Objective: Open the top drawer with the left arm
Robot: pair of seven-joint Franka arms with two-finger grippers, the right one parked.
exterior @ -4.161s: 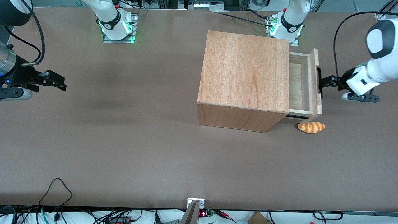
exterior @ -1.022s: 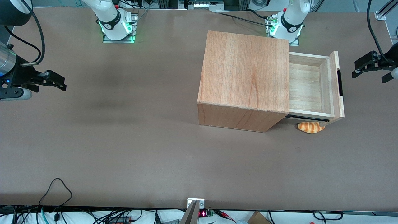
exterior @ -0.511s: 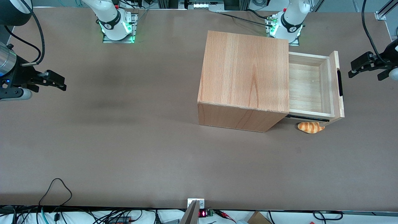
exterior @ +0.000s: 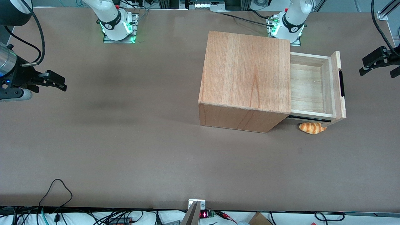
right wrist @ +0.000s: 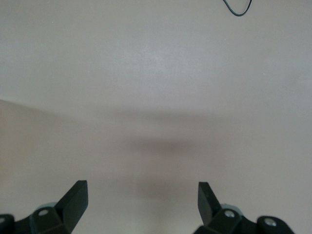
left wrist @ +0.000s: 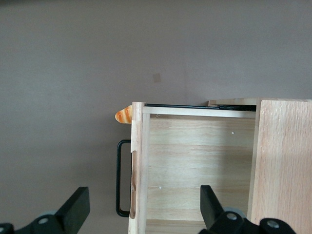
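The top drawer (exterior: 307, 90) of the beech cabinet (exterior: 247, 72) stands pulled well out, its pale plank bottom bare. Its black bar handle (exterior: 341, 82) is free. The left arm's gripper (exterior: 362, 66) is open and empty. It hangs apart from the handle, in front of the drawer, toward the working arm's end of the table. In the left wrist view the open gripper (left wrist: 144, 195) looks down from above on the drawer (left wrist: 195, 165), the handle (left wrist: 118, 178) and the cabinet top (left wrist: 285, 161).
A small orange striped bread roll (exterior: 312, 127) lies on the table beside the drawer's front corner, nearer the front camera, partly under the drawer; it also shows in the left wrist view (left wrist: 124, 115). Cables lie along the table's near edge.
Earlier the gripper was at the handle with the drawer only slightly out. The drawer is now pulled far out, the handle is released, and the gripper has drawn away from it.
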